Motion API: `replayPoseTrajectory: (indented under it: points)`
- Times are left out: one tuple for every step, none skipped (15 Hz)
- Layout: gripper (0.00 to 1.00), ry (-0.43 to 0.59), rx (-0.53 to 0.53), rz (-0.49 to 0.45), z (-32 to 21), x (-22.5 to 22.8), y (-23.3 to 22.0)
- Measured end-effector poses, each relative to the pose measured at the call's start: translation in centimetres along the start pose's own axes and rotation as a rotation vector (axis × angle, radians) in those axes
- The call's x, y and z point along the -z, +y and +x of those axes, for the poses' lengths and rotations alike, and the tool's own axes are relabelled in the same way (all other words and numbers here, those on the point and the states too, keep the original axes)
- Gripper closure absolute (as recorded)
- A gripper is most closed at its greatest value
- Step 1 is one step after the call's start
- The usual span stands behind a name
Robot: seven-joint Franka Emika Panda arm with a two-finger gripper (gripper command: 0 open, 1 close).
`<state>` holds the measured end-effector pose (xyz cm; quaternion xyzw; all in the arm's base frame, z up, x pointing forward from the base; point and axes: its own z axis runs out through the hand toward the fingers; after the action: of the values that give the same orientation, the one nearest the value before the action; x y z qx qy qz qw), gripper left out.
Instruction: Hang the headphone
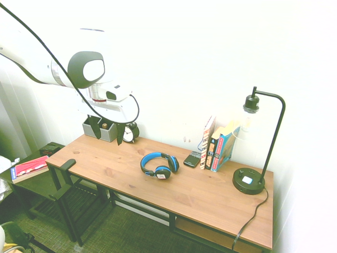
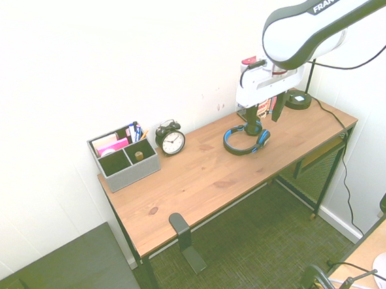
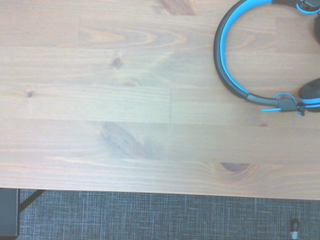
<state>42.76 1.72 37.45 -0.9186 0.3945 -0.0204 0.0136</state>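
The headphone (image 1: pixel 159 165) lies flat near the middle of the wooden desk (image 1: pixel 131 182), its blue band arched toward the desk's left end and its black cups toward the right. It also shows in the second exterior view (image 2: pixel 246 140), and its band (image 3: pixel 229 75) crosses a corner of the wrist view. My gripper (image 1: pixel 108 129) hangs open and empty well above the desk, to the left of the headphone. In the second exterior view the gripper (image 2: pixel 263 114) appears just over the headphone. A black hook-shaped bracket (image 1: pixel 66 164) sticks out from the desk's left end (image 2: pixel 179 226).
Along the wall stand a grey organiser (image 1: pixel 100 129), a black alarm clock (image 2: pixel 171 140), a phone (image 1: pixel 192 158), several books (image 1: pixel 217 147) and a black desk lamp (image 1: pixel 249 180). A low side table with a red book (image 1: pixel 30 167) sits left of the desk.
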Motion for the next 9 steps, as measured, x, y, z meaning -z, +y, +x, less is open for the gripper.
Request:
replayPoseTrajectory:
  points:
    - [0.00,-0.002,-0.002,-0.002,0.0,-0.1,0.0]
    - [0.00,-0.003,-0.005,-0.007,0.0,-0.2,0.0]
    - [0.00,-0.004,-0.006,-0.012,0.2,-0.5,0.1]
    - [0.00,0.004,-0.003,-0.015,0.6,-1.2,0.1]
    - [0.00,0.016,0.001,-0.015,1.4,-2.2,-0.2]
    - [0.00,0.020,0.005,-0.014,2.4,-3.5,-0.8]
    - [0.00,0.019,0.011,-0.014,3.6,-5.0,-1.8]
    - [0.00,0.017,0.014,-0.017,5.0,-6.5,-2.9]
    - [0.00,0.015,0.015,-0.024,6.5,-7.9,-3.9]
